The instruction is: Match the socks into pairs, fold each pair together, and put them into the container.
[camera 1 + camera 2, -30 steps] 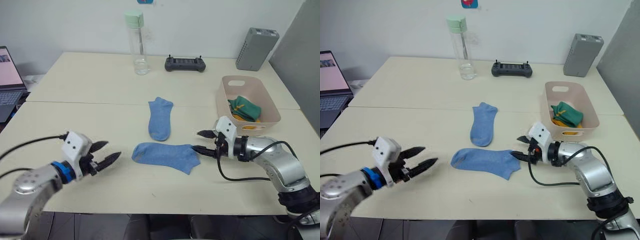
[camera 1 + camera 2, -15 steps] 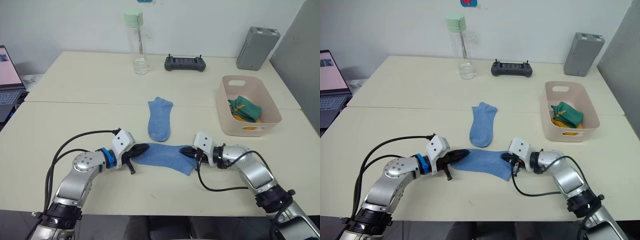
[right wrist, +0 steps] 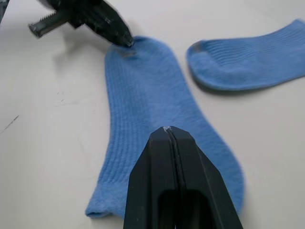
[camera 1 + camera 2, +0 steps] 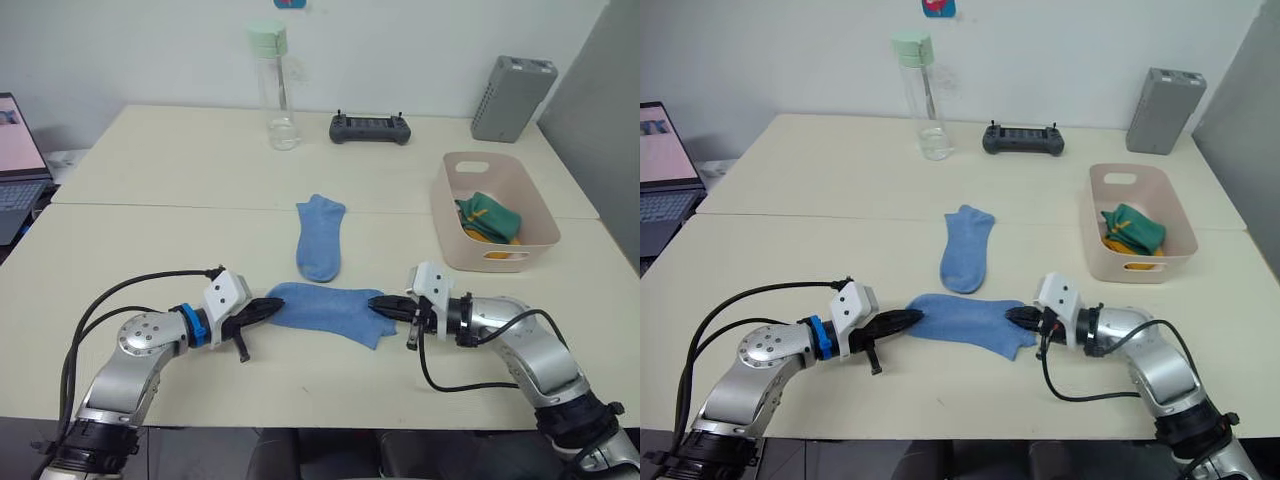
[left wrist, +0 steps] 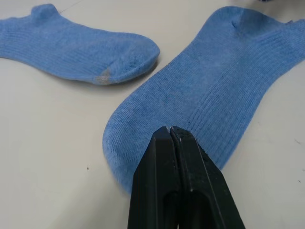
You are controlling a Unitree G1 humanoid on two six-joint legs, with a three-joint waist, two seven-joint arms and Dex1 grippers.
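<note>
- Near the table's (image 4: pixel 150 190) front edge lies a light blue sock (image 4: pixel 328 310), crosswise, a gripper at each end.
- Left gripper (image 4: pixel 268 307) has its jaws shut and empty over the toe; right gripper (image 4: pixel 385 304) the same over the cuff end.
- Second blue sock (image 4: pixel 320 237) lies just behind.
- Pink container (image 4: pixel 495 252) holds green and yellow socks (image 4: pixel 488 221).

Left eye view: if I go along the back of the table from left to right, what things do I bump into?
Laptop → water bottle → black controller → grey box.
</note>
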